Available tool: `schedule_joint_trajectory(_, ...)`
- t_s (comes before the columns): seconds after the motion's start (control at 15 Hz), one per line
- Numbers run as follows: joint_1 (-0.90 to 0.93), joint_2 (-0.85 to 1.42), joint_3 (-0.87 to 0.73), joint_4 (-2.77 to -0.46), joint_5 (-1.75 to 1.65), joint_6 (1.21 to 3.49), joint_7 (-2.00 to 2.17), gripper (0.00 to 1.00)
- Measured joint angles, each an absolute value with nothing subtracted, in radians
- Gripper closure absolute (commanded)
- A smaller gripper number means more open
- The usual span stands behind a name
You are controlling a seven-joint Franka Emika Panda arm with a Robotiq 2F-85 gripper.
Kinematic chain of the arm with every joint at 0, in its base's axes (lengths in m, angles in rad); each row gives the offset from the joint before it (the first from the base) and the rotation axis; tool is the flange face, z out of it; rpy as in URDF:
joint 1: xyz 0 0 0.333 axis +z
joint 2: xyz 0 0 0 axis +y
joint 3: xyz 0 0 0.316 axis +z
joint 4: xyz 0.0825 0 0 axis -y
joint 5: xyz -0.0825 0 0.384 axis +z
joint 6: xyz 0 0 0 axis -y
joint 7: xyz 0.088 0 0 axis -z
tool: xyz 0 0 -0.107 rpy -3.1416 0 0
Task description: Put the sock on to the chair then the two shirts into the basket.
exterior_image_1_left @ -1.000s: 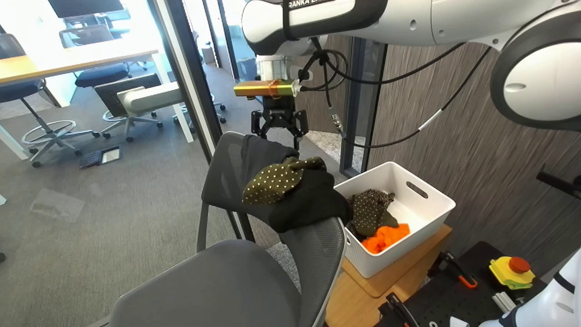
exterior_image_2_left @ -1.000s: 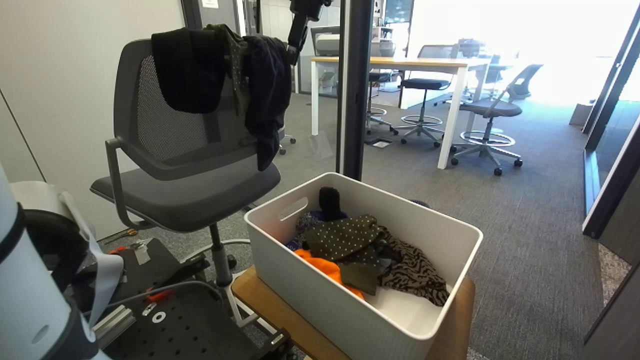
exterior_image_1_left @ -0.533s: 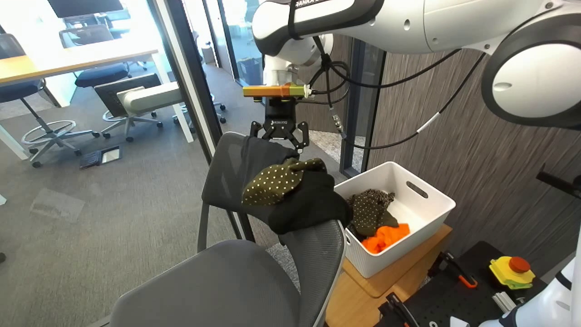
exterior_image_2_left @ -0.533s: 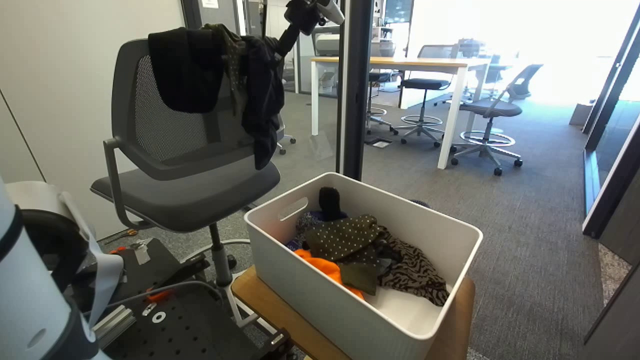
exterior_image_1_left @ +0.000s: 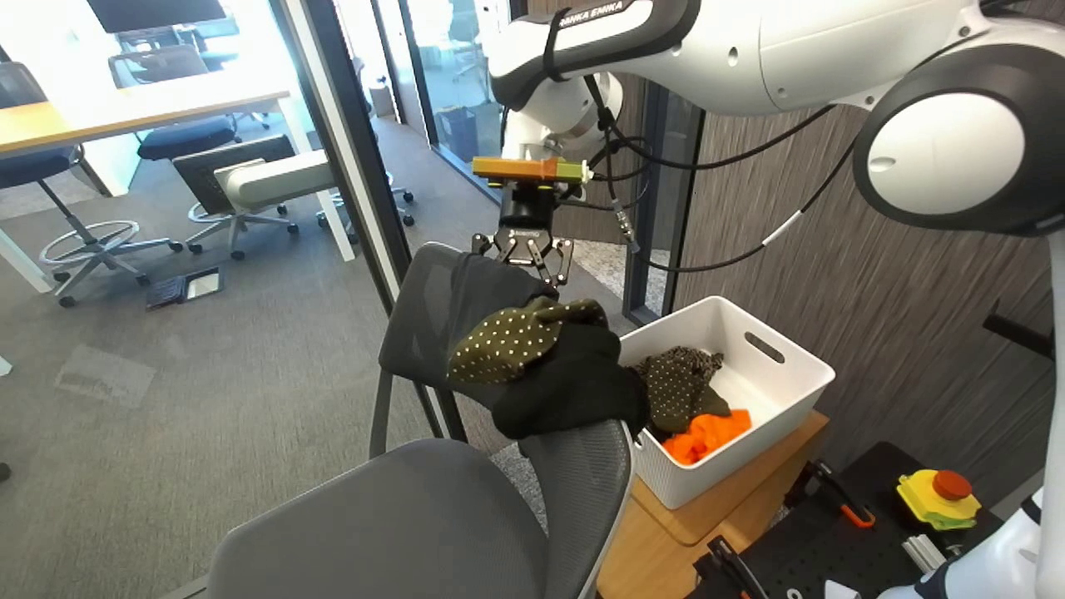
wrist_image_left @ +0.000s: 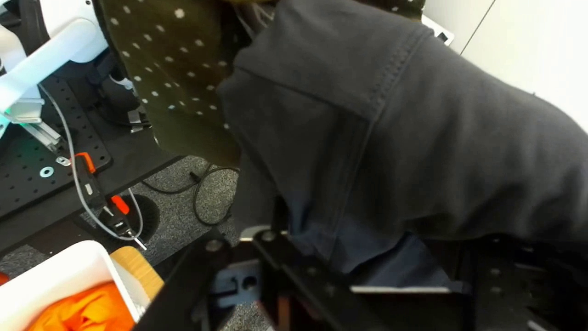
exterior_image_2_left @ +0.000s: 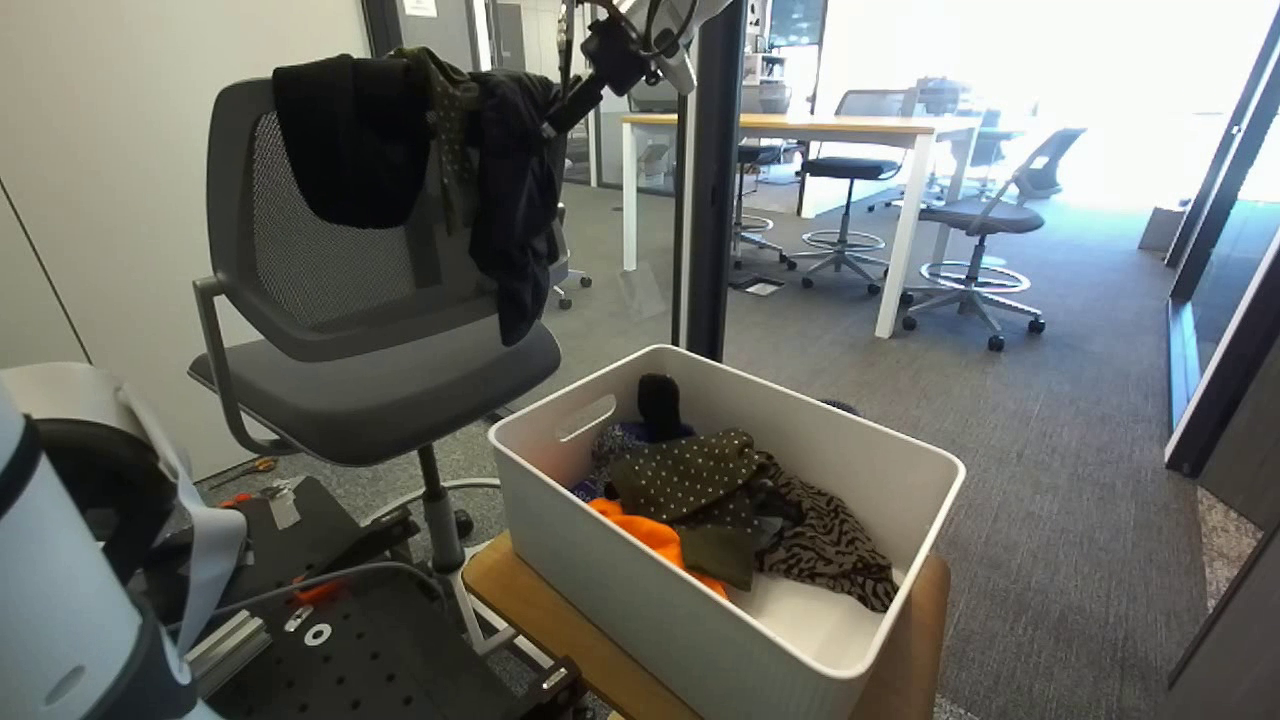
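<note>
The grey chair (exterior_image_1_left: pixel 391 524) has several garments over its backrest. A dark grey garment (exterior_image_2_left: pixel 520 200) hangs at one end and fills the wrist view (wrist_image_left: pixel 390 138). An olive garment with white dots (exterior_image_1_left: pixel 503 343) lies beside it, then a black one (exterior_image_1_left: pixel 574 387). My gripper (exterior_image_1_left: pixel 524 252) is behind the backrest top, at the dark grey garment; it also shows in an exterior view (exterior_image_2_left: pixel 575 105). Its fingers stand apart with dark fabric between them; cloth hides the fingertips. The white basket (exterior_image_2_left: pixel 620 580) holds several cloths. A small black piece (exterior_image_2_left: pixel 659 405) inside may be a sock; I cannot tell.
The basket stands on a wooden bench (exterior_image_1_left: pixel 724 532) beside the chair. Orange cloth (exterior_image_1_left: pixel 707 434) and striped cloth (exterior_image_2_left: pixel 835 550) lie in it. A black platform (exterior_image_2_left: pixel 370 640) with tools and a yellow stop button (exterior_image_1_left: pixel 936 499) is nearby. A dark glass-wall post (exterior_image_2_left: pixel 708 200) rises behind.
My gripper has moved lower against the dark grey garment at the backrest. The chair back and its garments have shifted slightly, leftward in an exterior view. The basket has not moved.
</note>
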State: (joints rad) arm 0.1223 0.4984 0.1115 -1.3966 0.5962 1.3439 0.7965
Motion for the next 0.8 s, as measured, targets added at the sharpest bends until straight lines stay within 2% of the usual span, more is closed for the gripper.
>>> schedule_joint_trajectory(0.33, 0.118, 0.517, 0.110, -1.397, 0.639, 1.305, 0.763, 0.95)
schedule_joint_trajectory(0.4, 0.117, 0.520, 0.109, -1.397, 0.649, 1.299, 0.757, 0.99)
schedule_joint_trajectory(0.8, 0.095, 0.514, 0.099, -1.396, 0.713, 1.263, 0.697, 0.97)
